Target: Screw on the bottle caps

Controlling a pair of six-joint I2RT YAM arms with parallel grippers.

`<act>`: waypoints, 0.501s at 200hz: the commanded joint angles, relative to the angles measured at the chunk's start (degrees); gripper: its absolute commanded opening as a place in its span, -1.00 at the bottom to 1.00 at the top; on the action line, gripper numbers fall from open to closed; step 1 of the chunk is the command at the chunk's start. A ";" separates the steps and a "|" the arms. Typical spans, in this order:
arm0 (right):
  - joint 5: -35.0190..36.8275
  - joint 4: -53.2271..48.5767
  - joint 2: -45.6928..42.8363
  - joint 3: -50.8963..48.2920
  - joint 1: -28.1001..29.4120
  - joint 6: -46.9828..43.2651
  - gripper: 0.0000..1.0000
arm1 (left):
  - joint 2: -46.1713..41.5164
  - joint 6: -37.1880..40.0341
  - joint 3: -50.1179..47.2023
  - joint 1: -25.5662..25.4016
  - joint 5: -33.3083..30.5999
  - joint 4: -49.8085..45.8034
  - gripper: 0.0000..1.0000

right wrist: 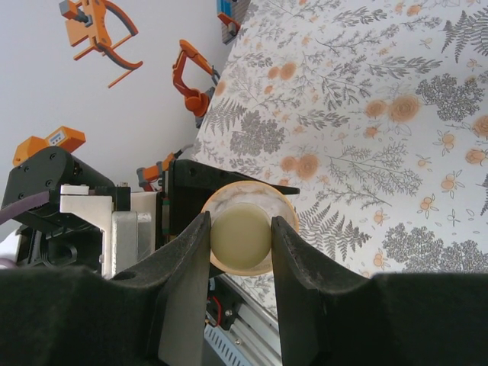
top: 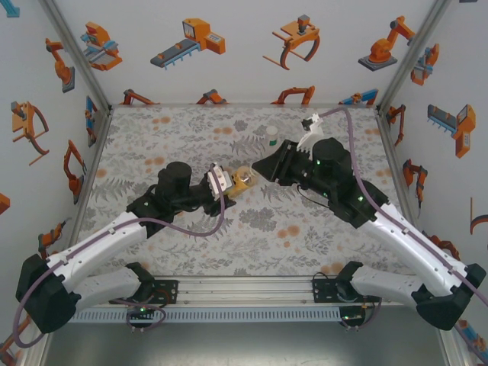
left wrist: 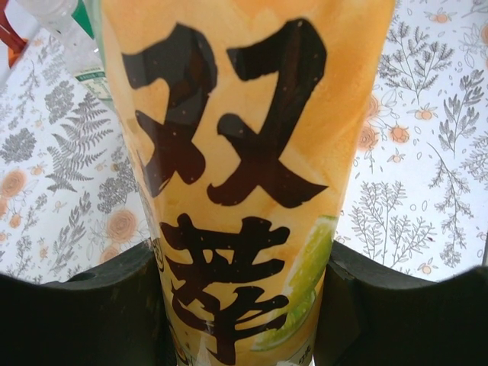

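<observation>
My left gripper [top: 227,183] is shut on the yellow-orange bottle [top: 245,181], holding it on its side above the middle of the table. In the left wrist view the bottle's orange label [left wrist: 252,152] stands between the two black fingers of my left gripper [left wrist: 242,263]. My right gripper [top: 261,171] meets the bottle's mouth from the right. In the right wrist view my right gripper [right wrist: 240,229] is shut on a pale yellow bottle cap [right wrist: 240,240], which sits at the bottle's neck with the bottle's shoulder [right wrist: 248,197] ringing it.
A short bottle [top: 271,136] with a white top stands at the back of the floral table [top: 175,130]. Part of a clear bottle with a green label [left wrist: 72,42] shows past the held bottle. Walls enclose the table on three sides.
</observation>
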 commanded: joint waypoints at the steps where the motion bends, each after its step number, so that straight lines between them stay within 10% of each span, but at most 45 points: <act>1: -2.09 -5.56 1.38 1.50 0.47 -0.69 -0.73 | -0.44 0.17 0.46 -0.91 3.23 9.70 -1.00; 100: -1.65 -6.86 0.63 3.32 0.42 -2.33 -0.17 | 0.55 0.32 -0.22 -0.93 3.38 8.43 -1.00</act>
